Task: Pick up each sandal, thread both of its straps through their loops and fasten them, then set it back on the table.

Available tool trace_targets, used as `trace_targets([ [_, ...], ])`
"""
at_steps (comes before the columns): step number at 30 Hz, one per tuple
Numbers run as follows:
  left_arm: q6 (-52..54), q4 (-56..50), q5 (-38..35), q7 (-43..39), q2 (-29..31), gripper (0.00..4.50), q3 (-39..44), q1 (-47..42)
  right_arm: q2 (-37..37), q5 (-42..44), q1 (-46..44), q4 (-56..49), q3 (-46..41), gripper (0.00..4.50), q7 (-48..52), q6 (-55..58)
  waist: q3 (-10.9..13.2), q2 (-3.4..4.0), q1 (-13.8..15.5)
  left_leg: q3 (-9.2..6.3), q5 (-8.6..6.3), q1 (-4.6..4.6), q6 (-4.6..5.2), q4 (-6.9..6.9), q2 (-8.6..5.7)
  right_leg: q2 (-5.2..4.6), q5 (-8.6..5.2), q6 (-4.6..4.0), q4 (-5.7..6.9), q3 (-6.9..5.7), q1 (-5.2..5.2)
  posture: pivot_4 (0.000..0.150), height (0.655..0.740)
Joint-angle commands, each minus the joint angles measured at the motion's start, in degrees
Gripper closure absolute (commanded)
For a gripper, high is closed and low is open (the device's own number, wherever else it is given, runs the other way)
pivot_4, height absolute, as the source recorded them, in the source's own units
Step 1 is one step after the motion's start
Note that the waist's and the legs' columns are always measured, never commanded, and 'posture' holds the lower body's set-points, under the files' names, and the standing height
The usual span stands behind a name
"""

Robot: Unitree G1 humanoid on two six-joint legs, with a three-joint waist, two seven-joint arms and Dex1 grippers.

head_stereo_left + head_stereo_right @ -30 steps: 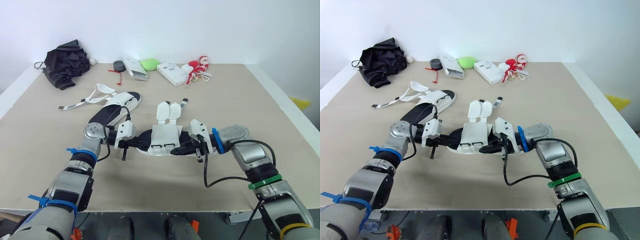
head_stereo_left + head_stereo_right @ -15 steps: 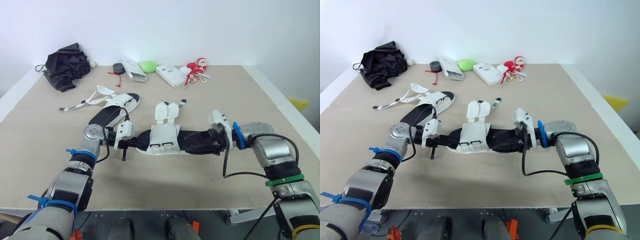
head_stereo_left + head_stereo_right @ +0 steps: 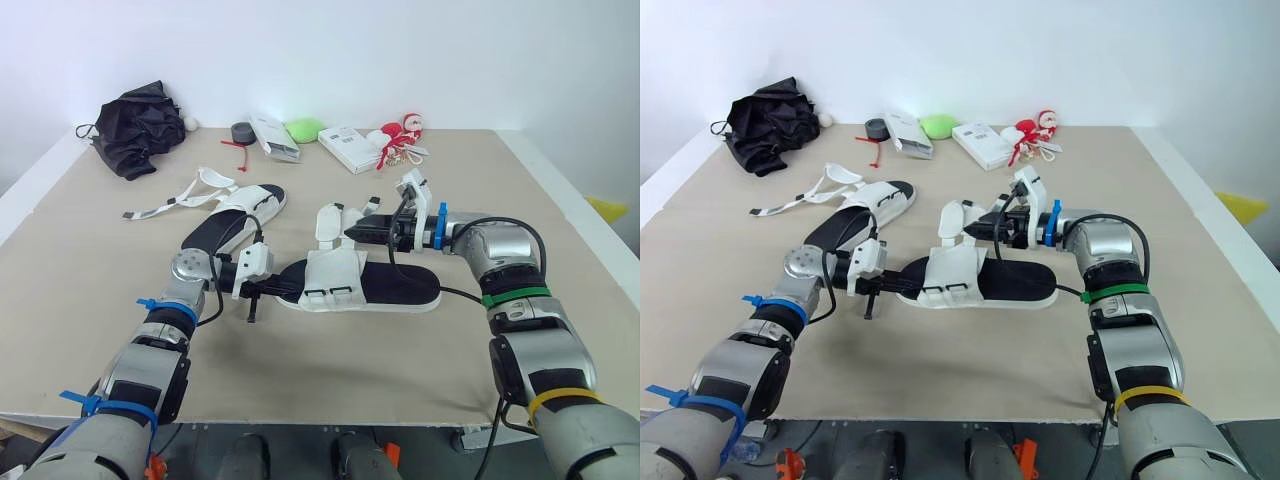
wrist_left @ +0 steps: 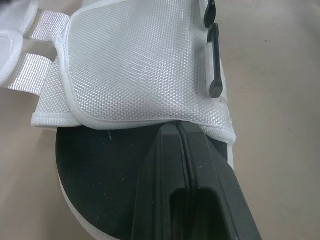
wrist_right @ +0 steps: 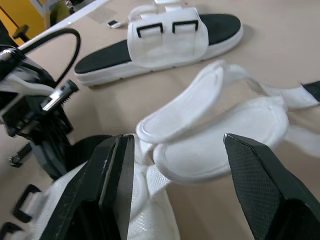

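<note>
Left eye view, scene: a tan surface [image 3: 300,370] carries two black-soled sandals, with clutter along the far edge.
Near sandal: the near sandal [image 3: 395,287] lies flat at mid-surface, lengthwise across the robot's front, toe toward the robot's left.
Upper: its white mesh flap [image 3: 335,270] covers the toe half, and two black loops [image 3: 329,294] sit on the near edge.
Straps: both white straps [image 3: 335,218] lie unthreaded, folded away over the far side of the sandal.
Left arm: stretched forward and low, forearm close to the surface, wrist turned so the gripper points toward the robot's right.
Left gripper: the left gripper [image 3: 276,289] is at the sandal's toe. In the left wrist view its fingers [image 4: 165,170] are pressed together over the black footbed, tips against the flap's rim; whether they pinch anything I cannot tell.
Right arm: elbow bent, forearm coming in from the right, wrist raised and aimed toward the robot's left.
Right gripper: the right gripper [image 3: 352,232] hangs just beside the loose straps, fingers [image 5: 112,175] spread wide, grasping nothing.
Far sandal: the second sandal [image 3: 236,213] lies beyond the left gripper, unfastened, one strap trailing toward the robot's left.
Far edge: black bag [image 3: 135,125], tape roll [image 3: 241,131], two white boxes [image 3: 349,148], a green lump [image 3: 303,129] and a red-and-white toy [image 3: 399,134].
</note>
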Motion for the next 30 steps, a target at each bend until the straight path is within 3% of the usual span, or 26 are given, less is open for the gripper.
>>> trace_targets([
  [1, 0.29, 1.77, 3.48, -0.19, -0.57, 4.5, -2.76, 2.53, -0.33, 1.26, -2.46, -0.92, -1.92, 1.4, 2.21, -0.75, 0.0, 0.0, -0.01, 0.0, 0.0, 0.0, 0.0, 0.0, 0.0, 0.0, 0.0, 0.0, 0.0, 0.0, 0.0, 0.15, 0.74],
  [8, 0.33, 1.47, 3.45, -0.15, -0.67, 4.5, -2.79, 2.57, -2.4, 4.28, -3.84, -1.27, -6.1, 1.4, 4.18, 1.71, 0.01, 0.01, 0.0, -0.02, 0.0, -0.1, 0.0, 0.0, -0.03, -0.02, -0.01, 0.01, 0.0, 0.0, -0.09, 0.15, 0.74],
  [15, 0.32, 0.85, 2.99, -0.6, -0.73, 4.5, -2.57, 3.03, -4.68, 2.05, -1.65, -0.13, -5.21, 1.4, 2.22, 1.85, 0.0, 0.02, 0.02, -0.04, 0.0, -0.15, 0.0, 0.0, -0.06, -0.07, -0.03, 0.04, -0.04, -0.03, -0.11, 0.15, 0.74],
  [30, 0.54, 0.52, 3.04, -0.02, -0.47, 4.5, -2.46, 3.3, 2.17, -2.4, -6.07, 11.89, -4.13, 1.4, -2.02, -1.7, 0.0, 0.03, -0.01, -0.06, 0.0, -0.26, 0.0, -0.01, -0.09, -0.1, -0.04, 0.06, -0.04, -0.04, -0.19, 0.15, 0.74],
])
